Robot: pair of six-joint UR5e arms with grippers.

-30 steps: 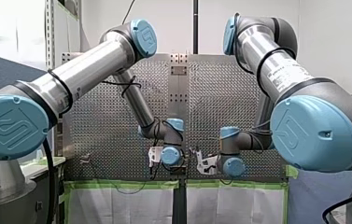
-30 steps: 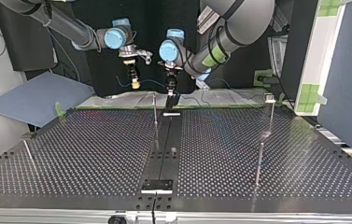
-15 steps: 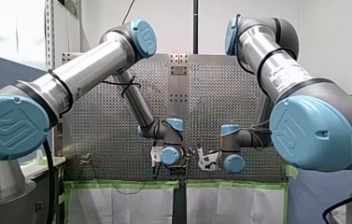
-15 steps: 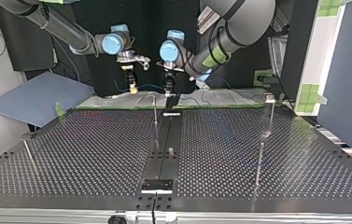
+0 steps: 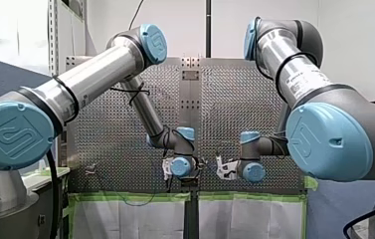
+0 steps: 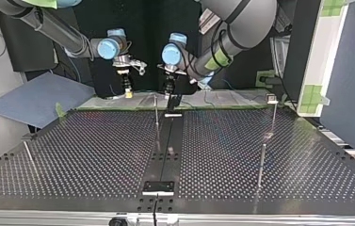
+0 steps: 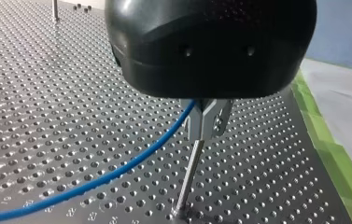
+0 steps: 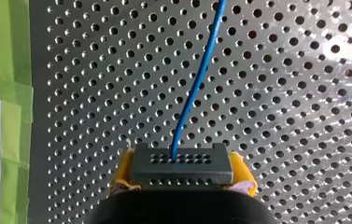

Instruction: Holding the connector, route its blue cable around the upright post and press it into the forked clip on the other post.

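My right jaws pinch the connector [image 8: 181, 169]; arm label [image 5: 302, 82] illegible.

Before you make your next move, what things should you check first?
1. Connector gripped by my right gripper, between yellow pads: ok.
2. Blue cable leaves the connector unkinked: ok.
3. Cable reaches my left gripper, close to the upright post: ok.
4. Cable wrapped around that post: cannot tell.
5. Forked clip spotted: cannot tell, too small.

Probably a lab: perforated table [image 6: 95, 155]
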